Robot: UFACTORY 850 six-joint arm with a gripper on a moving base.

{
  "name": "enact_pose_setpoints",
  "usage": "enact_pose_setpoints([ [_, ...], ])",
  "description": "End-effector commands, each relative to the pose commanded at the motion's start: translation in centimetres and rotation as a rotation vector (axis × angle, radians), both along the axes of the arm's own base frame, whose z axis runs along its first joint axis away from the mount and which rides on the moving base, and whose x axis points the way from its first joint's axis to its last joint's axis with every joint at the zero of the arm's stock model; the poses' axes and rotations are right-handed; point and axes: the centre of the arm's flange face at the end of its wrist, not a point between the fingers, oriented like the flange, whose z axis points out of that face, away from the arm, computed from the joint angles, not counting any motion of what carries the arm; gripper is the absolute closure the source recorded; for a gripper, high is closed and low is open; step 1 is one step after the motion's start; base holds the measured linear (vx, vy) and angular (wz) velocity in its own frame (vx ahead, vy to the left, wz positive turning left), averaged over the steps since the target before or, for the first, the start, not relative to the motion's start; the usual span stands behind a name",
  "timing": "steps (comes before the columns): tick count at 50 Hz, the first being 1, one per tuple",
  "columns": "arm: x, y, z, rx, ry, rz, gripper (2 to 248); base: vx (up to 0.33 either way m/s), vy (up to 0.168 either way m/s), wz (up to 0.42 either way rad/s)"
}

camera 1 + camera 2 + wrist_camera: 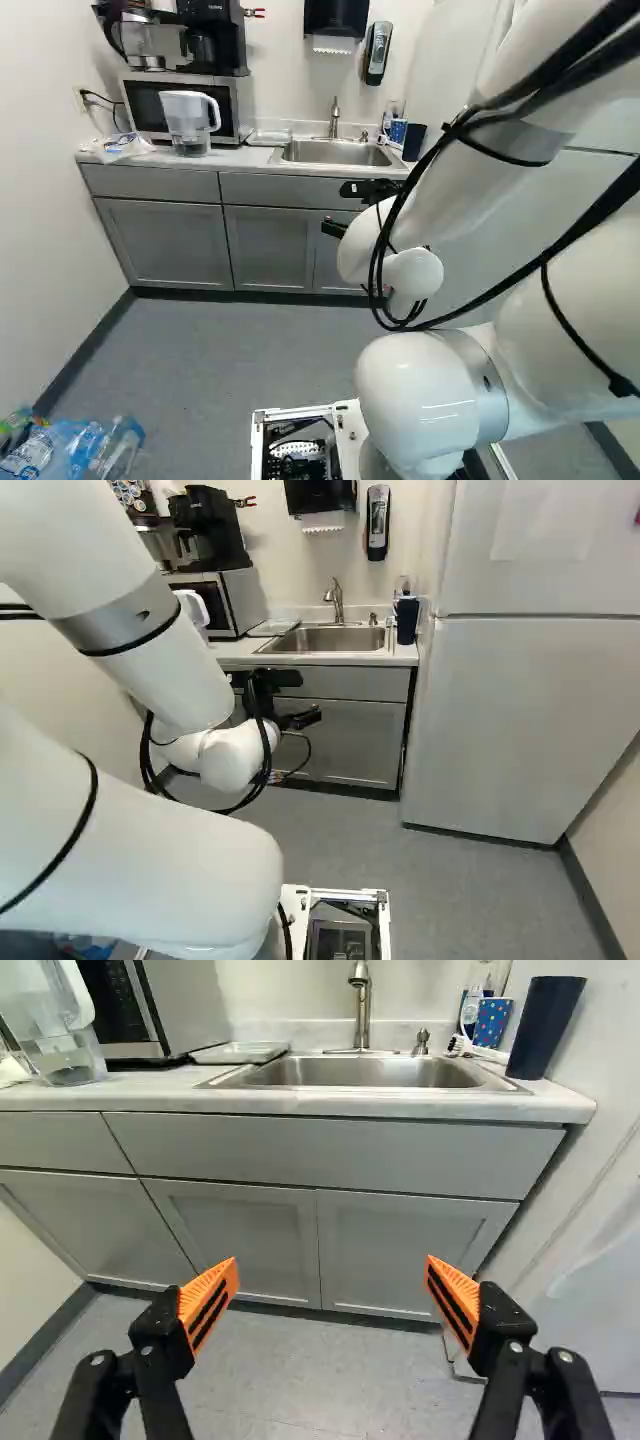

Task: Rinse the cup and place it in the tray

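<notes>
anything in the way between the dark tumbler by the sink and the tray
The sink lies between the dark tumbler and the tray, and the faucet rises at its back edge, possibly near a low path. The spotted cup stands beside the tumbler.

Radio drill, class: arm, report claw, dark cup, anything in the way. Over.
Claw open, empty. Dark cup standing on counter beside sink. No obstacle seen between claw and cup.

The pale, smooth bench carries a boxy silver microwave, a clear plastic pitcher and a flat whitish tray beside its steel sink. Opposite stand a blue dotted cup and tall dark tumbler.
</notes>
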Motion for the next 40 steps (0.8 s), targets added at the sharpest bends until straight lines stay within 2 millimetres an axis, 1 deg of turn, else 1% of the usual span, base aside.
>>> enact_pose_setpoints([
  [13,0.2,0.0,0.0,0.0,0.001,0.0,3,0.0,0.0,0.0],
  [23,0.8,0.0,0.1,0.0,0.003,0.0,3,0.0,0.0,0.0],
  [40,2.3,0.0,1.5,0.0,-0.033,0.0,3,0.0,0.0,0.0],
])
